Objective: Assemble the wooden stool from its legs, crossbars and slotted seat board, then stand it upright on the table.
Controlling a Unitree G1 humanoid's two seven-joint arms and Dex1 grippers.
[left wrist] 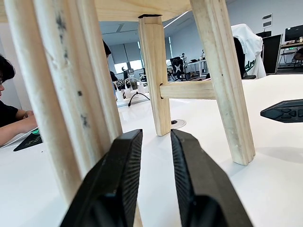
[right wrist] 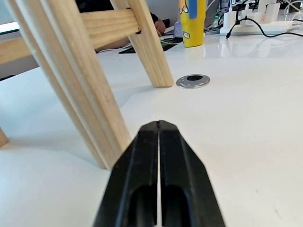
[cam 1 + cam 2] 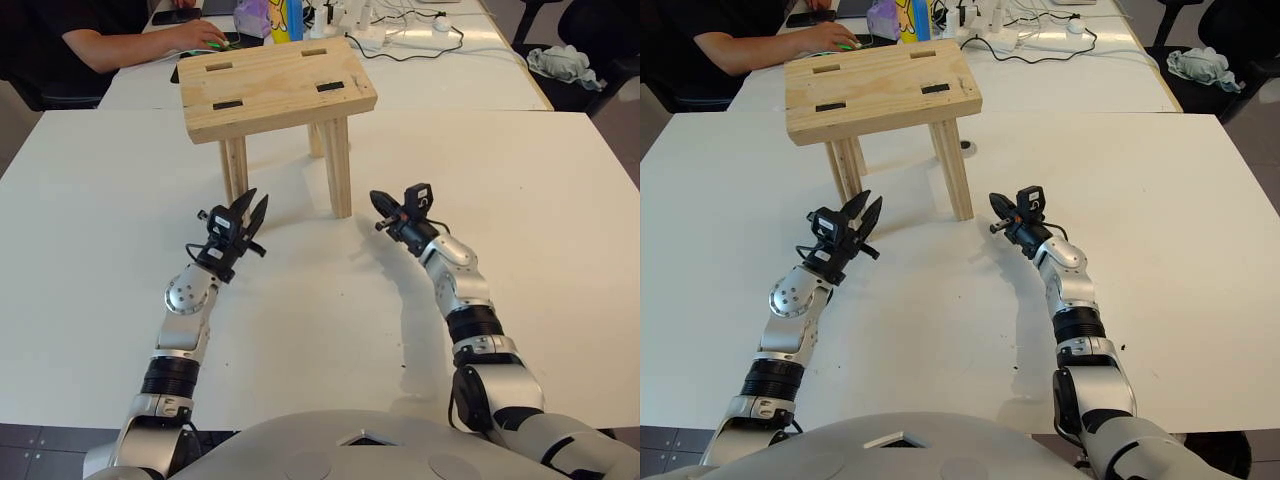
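Observation:
The wooden stool [image 3: 275, 85] stands upright on the white table [image 3: 540, 200], seat board on top with dark slots, legs and crossbar [image 1: 189, 90] joined beneath. My left gripper [image 3: 250, 212] is open just in front of the stool's front left leg [image 3: 233, 165], apart from it, holding nothing. My right gripper [image 3: 380, 200] is shut and empty, a short way to the right of the front right leg [image 3: 338, 165]. The left wrist view looks between the open fingers [image 1: 118, 179] at the legs. In the right wrist view the closed fingers [image 2: 158, 179] point past a leg [image 2: 85, 94].
A person's arm [image 3: 150, 40] rests on the adjoining table behind the stool, beside a yellow bottle [image 2: 191, 21], cables and a power strip [image 3: 400, 30]. A round metal grommet [image 2: 193, 81] sits in the tabletop behind the stool. Open table surface lies to both sides.

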